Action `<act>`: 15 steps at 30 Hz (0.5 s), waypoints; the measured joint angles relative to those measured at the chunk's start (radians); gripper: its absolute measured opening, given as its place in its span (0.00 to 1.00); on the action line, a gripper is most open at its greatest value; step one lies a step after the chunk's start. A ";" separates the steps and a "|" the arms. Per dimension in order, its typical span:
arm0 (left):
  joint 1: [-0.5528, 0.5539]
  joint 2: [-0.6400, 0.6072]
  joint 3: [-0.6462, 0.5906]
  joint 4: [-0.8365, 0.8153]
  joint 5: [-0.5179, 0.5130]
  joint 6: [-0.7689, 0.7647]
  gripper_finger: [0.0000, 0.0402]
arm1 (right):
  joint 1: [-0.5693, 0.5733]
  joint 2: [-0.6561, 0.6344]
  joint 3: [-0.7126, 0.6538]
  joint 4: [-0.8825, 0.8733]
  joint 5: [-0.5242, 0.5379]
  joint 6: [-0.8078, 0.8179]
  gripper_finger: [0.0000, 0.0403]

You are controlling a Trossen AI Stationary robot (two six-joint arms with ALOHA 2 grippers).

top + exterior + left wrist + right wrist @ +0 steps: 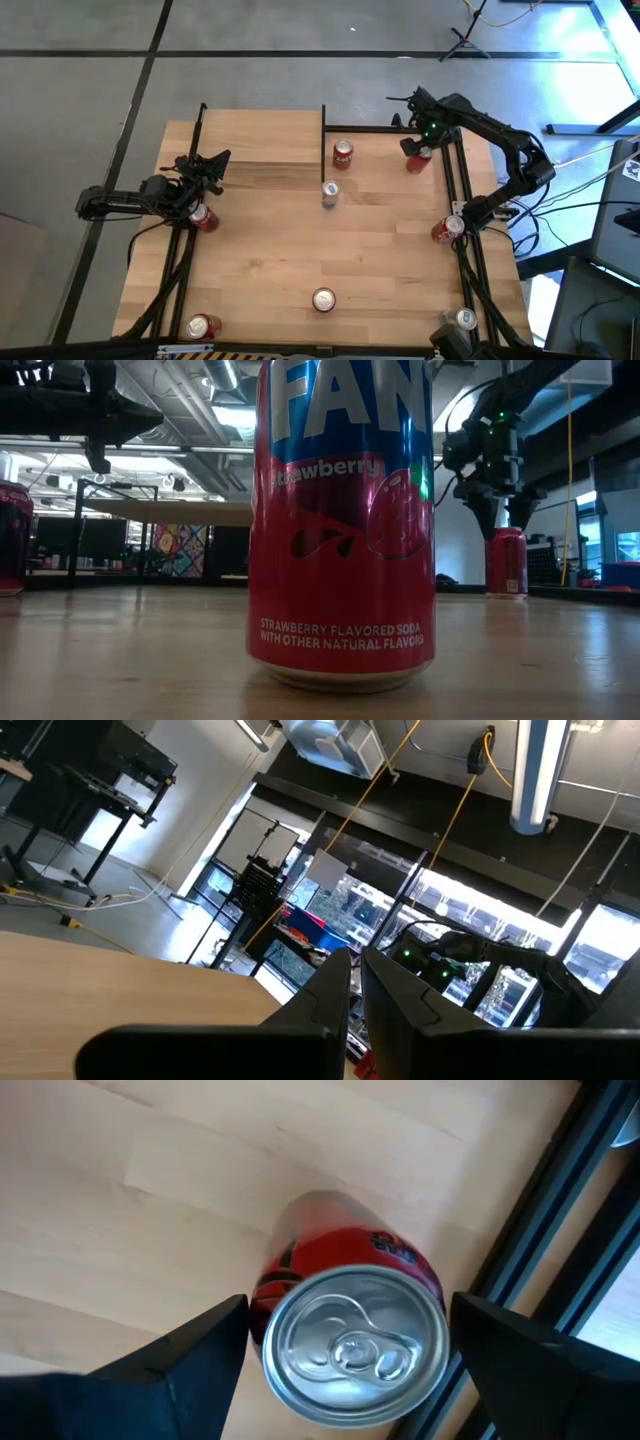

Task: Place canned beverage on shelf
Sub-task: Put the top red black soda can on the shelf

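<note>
A red can (419, 158) stands upright on the table near its far right corner, and shows in the low view (508, 562). My right gripper (413, 146) hovers over it, open and pointing down. In the right wrist view (348, 1315) its fingers stand on either side of the can's silver top (355, 1345), and I see no touch. The shelf (260, 135), a light-wood board on black posts, stands at the far left and bears no can. My left gripper (221, 161) is shut and empty at the table's left edge, beside the shelf's near left corner.
Other upright cans: a red one (343, 154) and a silver-topped one (330, 193) mid-table, one by the left gripper (203, 216), one at the right edge (450, 228), several along the near edge, one filling the low view (340, 520). Black frame rails (462, 200) line the table's sides.
</note>
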 joint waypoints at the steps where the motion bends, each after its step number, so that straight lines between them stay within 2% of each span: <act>1: 0.000 0.000 0.000 0.002 0.004 0.000 0.06 | 0.000 0.000 -0.007 0.000 0.003 -0.002 0.83; 4: 0.000 0.000 0.000 0.021 0.004 0.000 0.06 | 0.000 0.000 -0.026 -0.001 0.007 -0.018 0.80; 9: 0.000 0.000 0.000 0.040 -0.030 0.000 0.06 | 0.009 -0.007 -0.021 -0.007 -0.002 -0.080 0.63; 15: 0.000 0.000 0.000 0.040 -0.054 0.001 0.07 | 0.098 -0.023 0.059 -0.032 -0.018 -0.164 0.63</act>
